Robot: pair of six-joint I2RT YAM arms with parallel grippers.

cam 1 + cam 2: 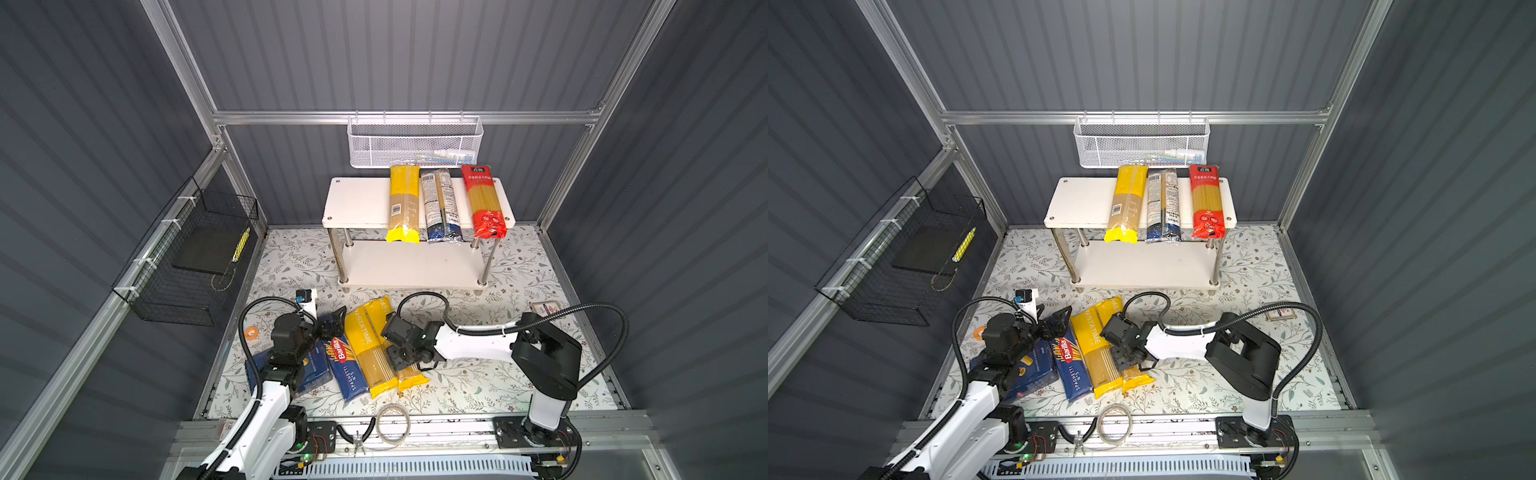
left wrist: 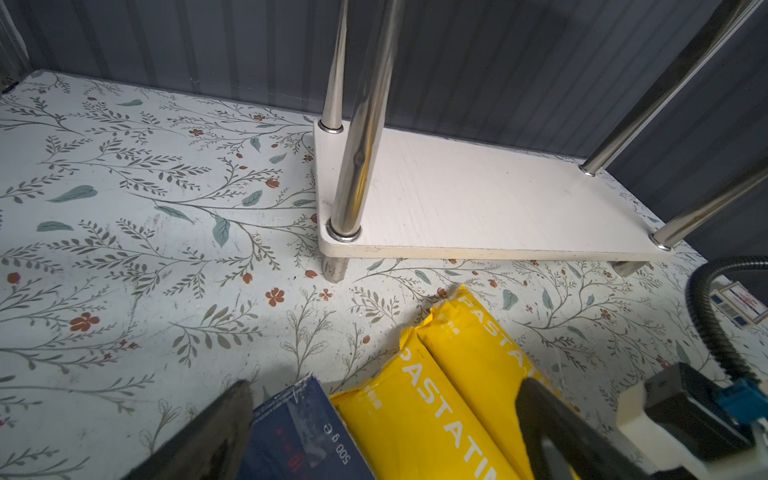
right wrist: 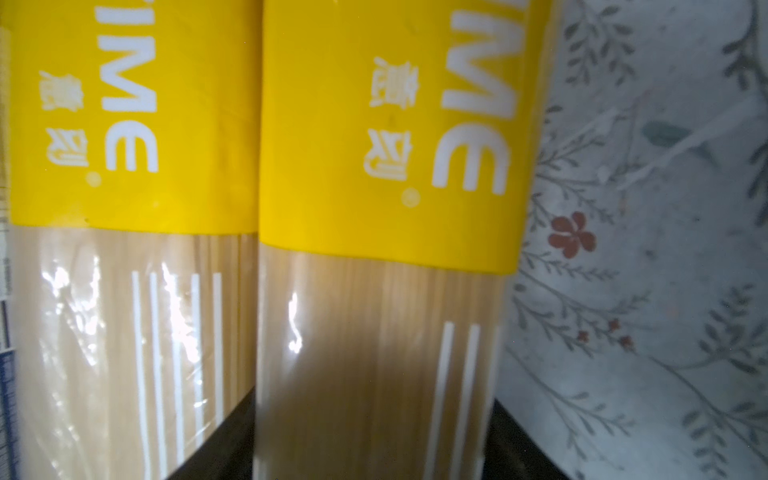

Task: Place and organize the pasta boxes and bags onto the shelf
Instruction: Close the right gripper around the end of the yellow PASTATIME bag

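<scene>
Dark grey ribbed wall panels (image 1: pixel 395 54) enclose the cell on three sides, framed by aluminium profiles (image 1: pixel 291 117). The counter (image 1: pixel 478 390) carries a floral-print covering. A white mesh basket (image 1: pixel 399 145) hangs on the rear rail; a black wire basket (image 1: pixel 166 303) hangs on the left wall.

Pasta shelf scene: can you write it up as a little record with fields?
Top board of shelf: yellow spaghetti bag, clear bag with dark-blue end, red bag
Lower board: bare
On table: wide Barilla box, Barilla SPAGHETTI box, two yellow PASTATIME bags
Left gripper: open, above the boxes
Right gripper: jaws astride one of those bags
</scene>
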